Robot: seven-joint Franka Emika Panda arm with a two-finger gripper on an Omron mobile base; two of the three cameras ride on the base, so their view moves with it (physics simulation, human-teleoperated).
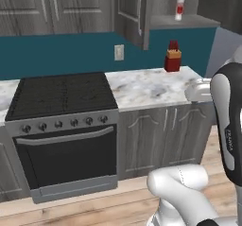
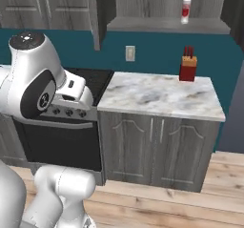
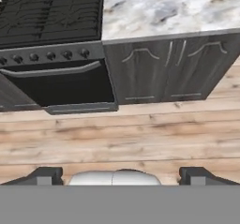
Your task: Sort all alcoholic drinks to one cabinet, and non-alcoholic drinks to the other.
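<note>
One alcoholic drink, a slim clear-white bottle (image 1: 179, 5) (image 2: 186, 6) with a red cap and red label, stands upright on the shelf of the open upper cabinet (image 1: 184, 21) (image 2: 167, 25). The cabinet's door (image 1: 132, 12) (image 2: 97, 12) is swung out to the left. The non-alcoholic drinks are out of view. My gripper (image 3: 121, 176) is open, with nothing between its fingertips (image 3: 44, 176). It hangs over the wooden floor, facing the stove and the lower cabinet fronts.
A red knife block (image 1: 173, 57) (image 2: 188, 65) stands at the back of the marble counter (image 1: 146, 85) (image 2: 157, 96). The black stove (image 1: 61, 95) (image 3: 51, 12) is to its left. Closed upper cabinets (image 1: 56, 7) hang above the stove.
</note>
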